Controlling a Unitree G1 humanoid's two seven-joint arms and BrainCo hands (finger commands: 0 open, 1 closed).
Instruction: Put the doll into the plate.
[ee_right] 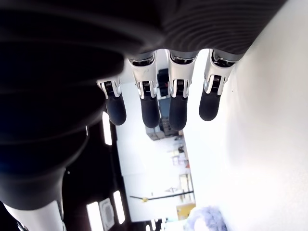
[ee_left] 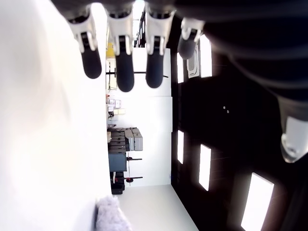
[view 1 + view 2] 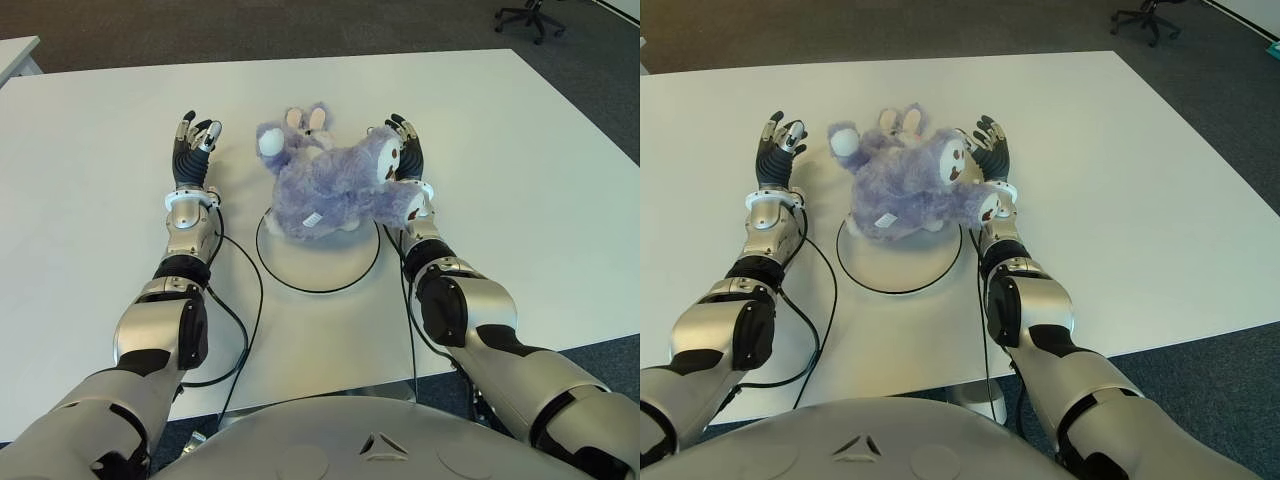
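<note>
A fluffy purple doll [image 3: 330, 185] with a white snout and paws lies on its side over the far part of a round white plate [image 3: 320, 288] with a thin black rim; its head and ears reach past the rim onto the table. My right hand [image 3: 405, 145] stands just right of the doll, close against its feet, fingers [image 1: 149, 108] straight and holding nothing. My left hand [image 3: 194, 138] shows a little to the doll's left, apart from it, fingers [image 2: 125, 72] also spread and holding nothing. A tuft of the doll [image 2: 113, 215] shows in the left wrist view.
The white table [image 3: 520, 170] stretches wide on both sides of the plate. Black cables [image 3: 238, 300] run along my forearms beside the plate. An office chair [image 3: 528, 14] stands on the dark carpet beyond the far right corner. Another table's corner [image 3: 14, 55] shows far left.
</note>
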